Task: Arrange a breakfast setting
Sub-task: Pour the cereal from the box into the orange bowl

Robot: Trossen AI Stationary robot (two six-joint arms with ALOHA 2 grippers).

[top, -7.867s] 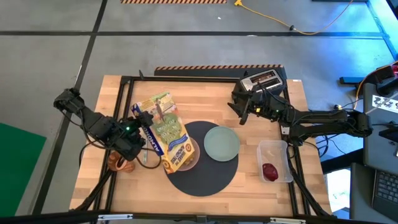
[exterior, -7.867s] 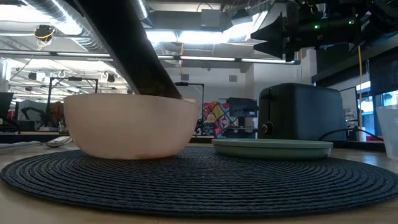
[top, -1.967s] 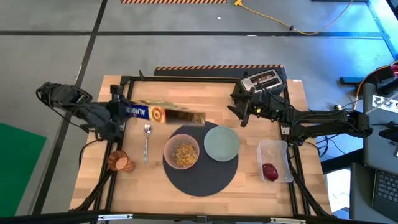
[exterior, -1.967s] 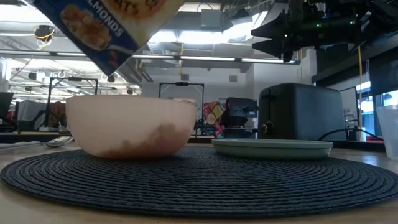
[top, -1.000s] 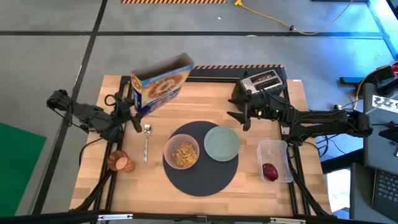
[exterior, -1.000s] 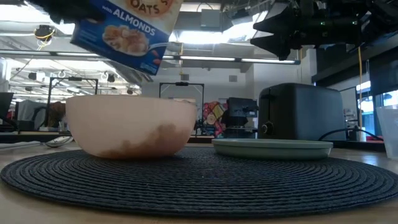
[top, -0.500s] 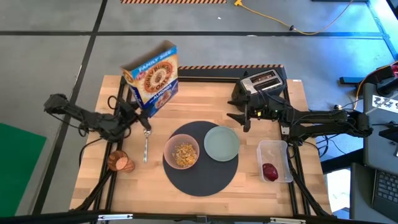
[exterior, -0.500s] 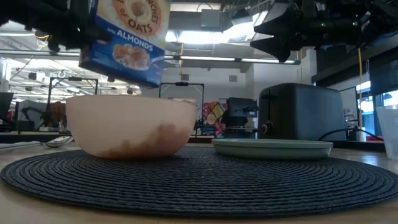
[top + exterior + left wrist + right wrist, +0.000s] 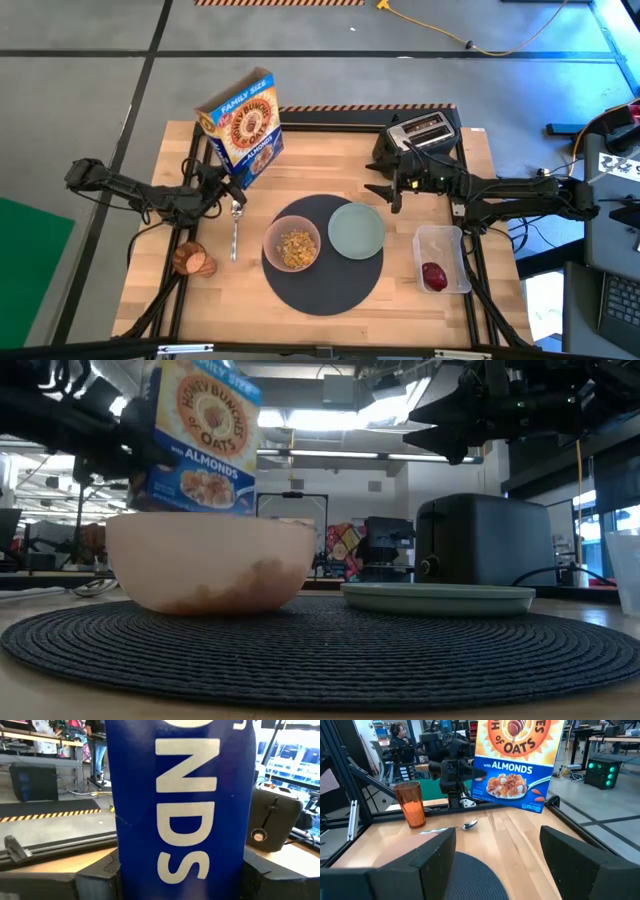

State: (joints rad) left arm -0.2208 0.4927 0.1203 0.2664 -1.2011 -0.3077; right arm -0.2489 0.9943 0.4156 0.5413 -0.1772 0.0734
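My left gripper (image 9: 222, 187) is shut on the blue-and-yellow cereal box (image 9: 240, 125), which stands upright over the table's far left part. The pink bowl (image 9: 292, 247), with cereal in it, and the pale green plate (image 9: 357, 230) sit on the round dark mat (image 9: 325, 285). The spoon (image 9: 235, 228) lies left of the mat. The amber cup (image 9: 412, 805) stands near the left edge. The red fruit (image 9: 433, 275) lies in a clear tub. My right gripper (image 9: 385, 190) is open and empty beside the toaster (image 9: 425, 128). No toast slice shows. My left gripper pinches the cereal box near its bottom, one finger on each broad face, with the narrow blue side panel (image 9: 180, 860) between the fingers. The fingers (image 9: 95, 877) come level from the table's left side. The box is upright, slightly tilted, its lower edge (image 9: 507, 806) well clear of the table.
The black toaster stands at the far right, with my right arm reaching across from the right edge. A clear tub (image 9: 440, 258) sits right of the mat. A black frame (image 9: 300, 125) runs along the table's far and side edges. People and desks show beyond the table.
My left gripper has tipped the cereal box back from a slant to upright and carried it down and toward the table's far left corner, away from the bowl. The gripper has stayed shut on the box.
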